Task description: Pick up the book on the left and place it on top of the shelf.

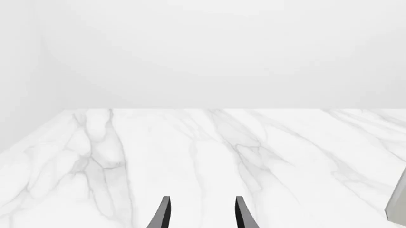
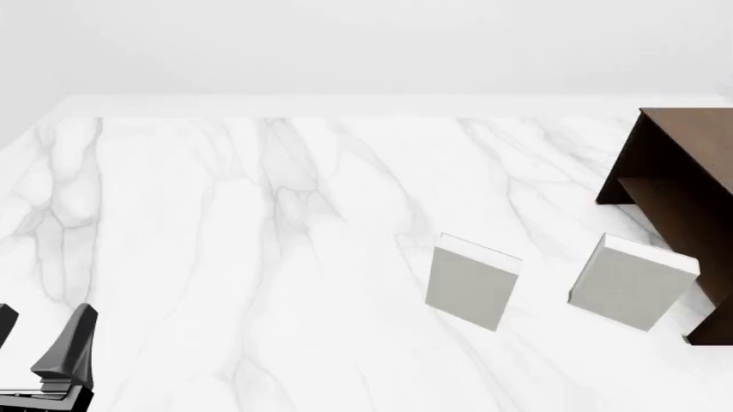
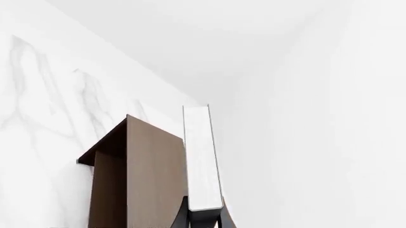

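Observation:
In the right wrist view my right gripper (image 3: 201,221) is shut on the dark book (image 3: 200,156). I see the book edge-on, with its white page edge facing the camera and thin dark covers on each side. It is held right by the dark brown shelf (image 3: 144,175), along the edge of a flat brown face; I cannot tell whether they touch. The shelf (image 2: 678,176) stands at the right edge of the front view, where neither the book nor the right gripper shows. My left gripper (image 1: 203,216) is open and empty, low at the near left (image 2: 40,339).
Two light grey-white books stand upright on the marble table, one in the middle right (image 2: 473,281) and one beside the shelf's near end (image 2: 631,281). A grey sliver (image 1: 398,202) shows at the edge of the left wrist view.

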Action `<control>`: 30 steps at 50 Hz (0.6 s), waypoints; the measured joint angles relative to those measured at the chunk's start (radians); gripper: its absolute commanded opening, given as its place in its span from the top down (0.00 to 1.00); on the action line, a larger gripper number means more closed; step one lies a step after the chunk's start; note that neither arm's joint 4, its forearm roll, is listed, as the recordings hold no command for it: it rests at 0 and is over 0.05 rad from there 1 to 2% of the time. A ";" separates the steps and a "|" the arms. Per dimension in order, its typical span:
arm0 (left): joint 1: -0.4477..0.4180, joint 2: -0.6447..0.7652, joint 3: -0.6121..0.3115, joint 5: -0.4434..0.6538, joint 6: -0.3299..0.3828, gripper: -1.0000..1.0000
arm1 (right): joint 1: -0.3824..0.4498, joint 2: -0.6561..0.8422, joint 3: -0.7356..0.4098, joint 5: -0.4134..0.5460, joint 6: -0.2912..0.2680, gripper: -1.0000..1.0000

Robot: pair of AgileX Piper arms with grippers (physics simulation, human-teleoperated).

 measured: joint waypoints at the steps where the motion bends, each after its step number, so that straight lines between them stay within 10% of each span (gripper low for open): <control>1: 0.000 0.000 0.000 0.000 0.000 0.00 | -0.003 0.002 0.000 -0.001 -0.003 1.00; 30: 0.000 0.000 0.000 0.000 0.000 0.00 | -0.066 0.107 -0.026 -0.058 -0.052 1.00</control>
